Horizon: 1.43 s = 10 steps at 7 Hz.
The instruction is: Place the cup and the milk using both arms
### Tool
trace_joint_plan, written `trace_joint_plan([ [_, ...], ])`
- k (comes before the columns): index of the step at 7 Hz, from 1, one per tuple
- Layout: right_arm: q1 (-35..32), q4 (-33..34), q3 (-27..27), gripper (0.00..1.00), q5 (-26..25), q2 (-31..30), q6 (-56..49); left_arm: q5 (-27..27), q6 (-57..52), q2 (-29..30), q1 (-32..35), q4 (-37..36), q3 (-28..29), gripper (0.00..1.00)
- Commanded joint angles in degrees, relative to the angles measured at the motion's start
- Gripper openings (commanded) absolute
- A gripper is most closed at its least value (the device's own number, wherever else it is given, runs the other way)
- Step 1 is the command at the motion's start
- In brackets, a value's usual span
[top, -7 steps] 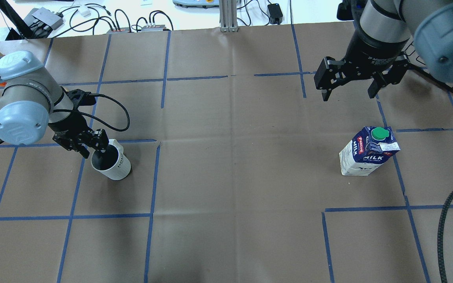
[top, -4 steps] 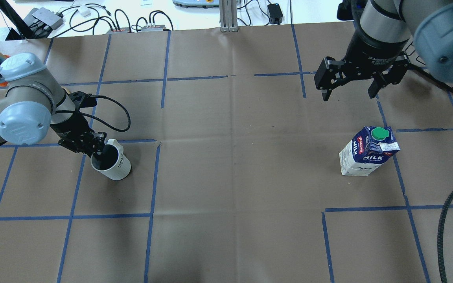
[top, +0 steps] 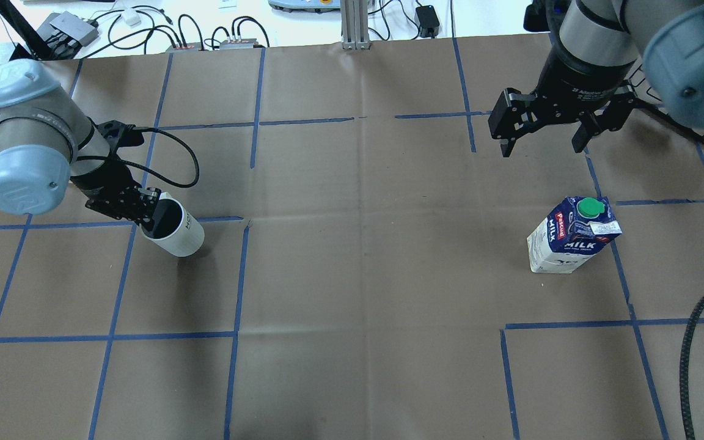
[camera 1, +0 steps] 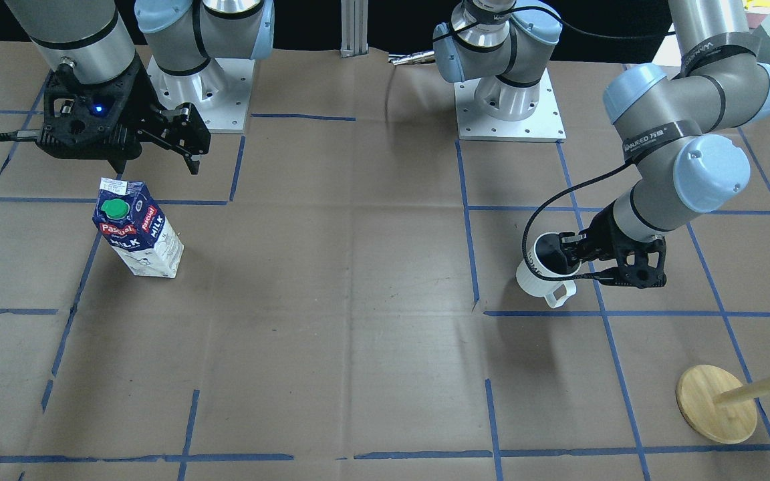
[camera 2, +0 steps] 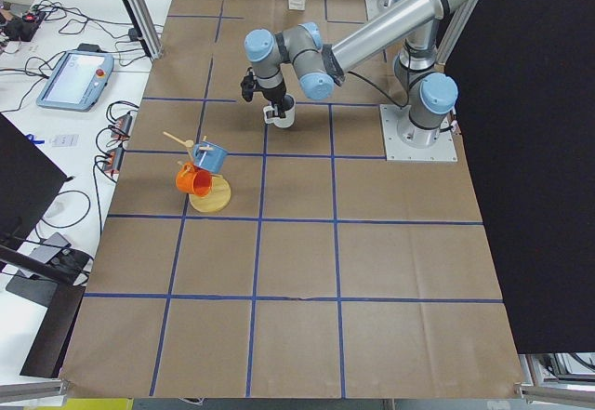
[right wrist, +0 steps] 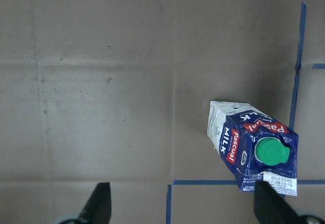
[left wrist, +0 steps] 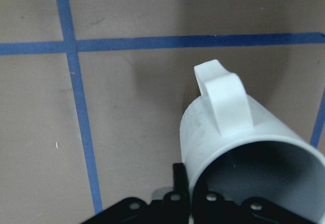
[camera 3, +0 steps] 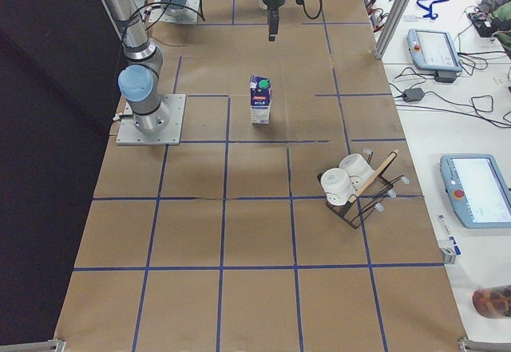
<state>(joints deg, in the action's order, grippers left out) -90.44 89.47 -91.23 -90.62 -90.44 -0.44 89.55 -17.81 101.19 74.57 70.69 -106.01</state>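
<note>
Left tool (top: 152,215): the cup (top: 176,237) is being pinched at its rim, one finger inside | cup: is being held tilted at the desk's (top: 358,275) left side | right tool (top: 541,150): is being held wide open, empty, well apart from the milk (top: 566,241) | milk: is being borne upright by the desk, right side

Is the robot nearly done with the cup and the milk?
Nothing looks placed yet. In hand: the left gripper is clamped on the rim of the cup. Left to do: the right gripper hangs open, apart from the milk, which stands untouched on the table. Both need carrying to their spots.
</note>
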Motion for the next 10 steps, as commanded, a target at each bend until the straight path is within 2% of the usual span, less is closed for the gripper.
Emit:
trace_joint_plan([
  [1,0.0,0.0,0.0,1.00,0.0,0.0,0.0,-0.3,6.1,2.5,10.1,0.6,8.4,0.00],
  [3,0.0,0.0,0.0,1.00,0.0,0.0,0.0,-4.2,14.5,11.9,19.3,1.0,19.6,0.00],
  [6,0.1,0.0,0.0,1.00,-0.1,0.0,0.0,-4.1,12.7,26.8,25.6,5.5,39.1,0.00],
  [8,0.2,0.0,0.0,1.00,-0.1,0.0,0.0,-3.8,7.5,31.3,26.8,9.8,44.5,0.00],
  [10,0.4,0.0,0.0,1.00,0.1,0.1,-1.1,-3.1,7.2,32.9,26.6,9.6,44.9,0.01],
])
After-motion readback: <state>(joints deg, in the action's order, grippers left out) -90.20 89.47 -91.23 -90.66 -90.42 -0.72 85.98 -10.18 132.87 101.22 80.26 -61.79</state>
